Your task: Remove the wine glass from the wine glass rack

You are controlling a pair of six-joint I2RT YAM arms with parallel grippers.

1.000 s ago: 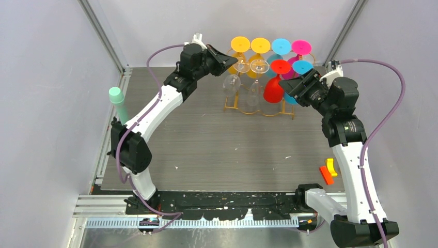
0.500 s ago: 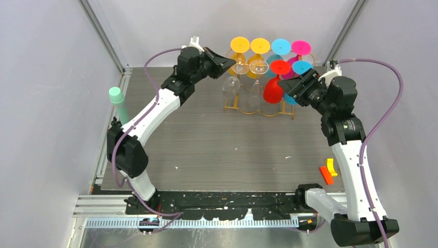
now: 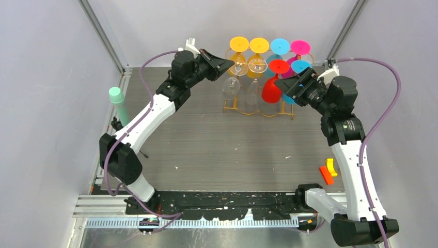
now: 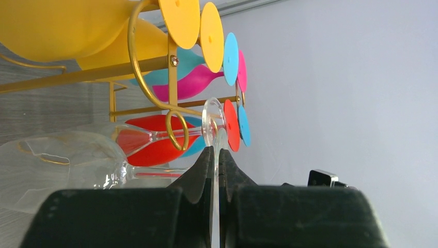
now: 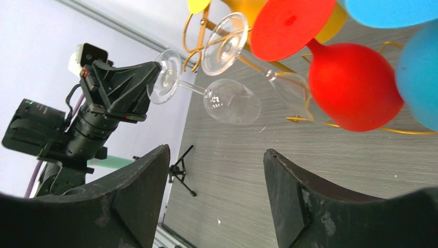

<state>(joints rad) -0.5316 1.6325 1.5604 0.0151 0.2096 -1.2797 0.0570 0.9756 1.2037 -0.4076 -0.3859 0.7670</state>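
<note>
The gold wine glass rack (image 3: 243, 108) stands at the far middle of the table, with coloured glasses and a clear one (image 3: 256, 66) hanging upside down from its top rail (image 4: 155, 62). My left gripper (image 3: 229, 64) is shut on the foot of a clear wine glass (image 5: 232, 103) at the rack's left end. That glass is tilted, and its stem (image 4: 150, 170) runs below the gold loop (image 4: 175, 129). My right gripper (image 5: 214, 152) is open and holds nothing. It hangs at the rack's right end, just by the red glass (image 3: 271, 90).
Yellow (image 3: 240, 44), blue (image 3: 280, 45) and pink (image 3: 301, 47) glasses hang on the rack's far side. A green cup (image 3: 116, 95) stands at the table's left edge. Small orange and yellow pieces (image 3: 327, 173) lie at the right edge. A small black stand (image 5: 182, 173) lies on the table.
My left arm has moved only a little, carrying the clear glass by its foot. My right gripper's jaws have opened wider.
</note>
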